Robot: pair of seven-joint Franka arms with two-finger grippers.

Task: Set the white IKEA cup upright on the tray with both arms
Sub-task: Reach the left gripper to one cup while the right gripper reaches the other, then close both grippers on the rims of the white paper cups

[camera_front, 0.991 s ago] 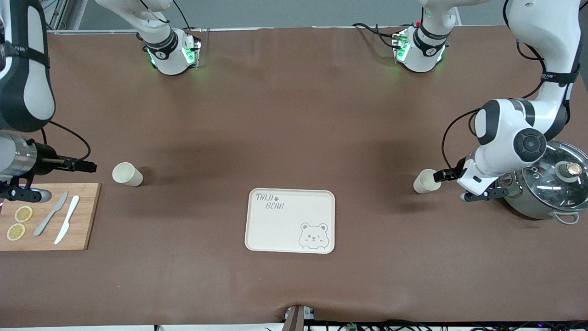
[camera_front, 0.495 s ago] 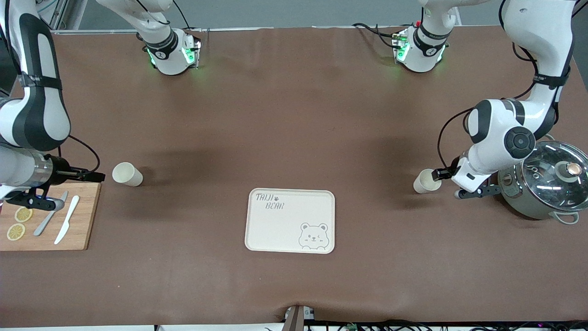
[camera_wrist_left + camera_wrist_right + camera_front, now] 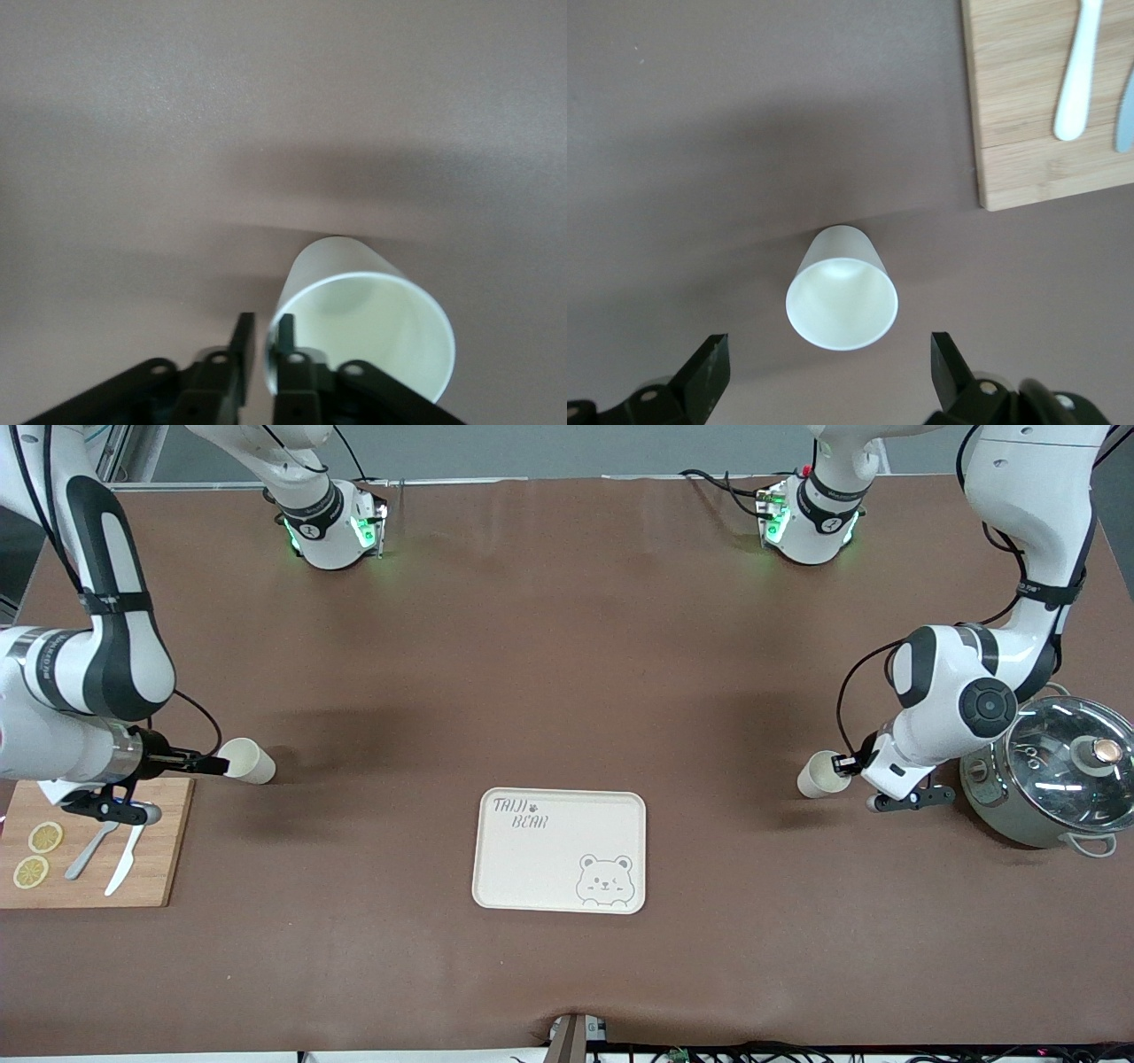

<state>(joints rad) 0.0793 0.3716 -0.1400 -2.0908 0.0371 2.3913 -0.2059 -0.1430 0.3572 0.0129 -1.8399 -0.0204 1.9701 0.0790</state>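
Nearest the camera: tray [image 3: 532, 872], flat on the table midway between the two ends, bear face at its near corner toward the left arm's end.

Level with it at the right arm's end: board [image 3: 164, 868], carrying two lemon slices [image 3: 45, 837], a grey knife [image 3: 87, 857] and a white knife [image 3: 124, 865].

A little farther back, at the left arm's end: lidded pot [image 3: 1054, 788].

Farther from the camera than the tray, well apart from it and from each other: two white cups, both standing upright on the table.

Board-side cup [image 3: 246, 762]: just off the board's far corner, mouth facing up. Seen from the right wrist, the same cup [image 3: 842, 301] mouth-on, with the right gripper [image 3: 828, 376] spread wide, fingers [image 3: 709, 372] well clear of the rim on either side, touching nothing.

Pot-side cup [image 3: 821, 774]: near the pot, mouth facing up. From the left wrist, cup [image 3: 363, 332] close up, left gripper [image 3: 264, 341] set narrow, one finger [image 3: 241, 341] just outside the rim and the other over the mouth; a thin gap between them, no firm pinch to be made out.

Both arms bent low over the table ends, bases along the far edge.
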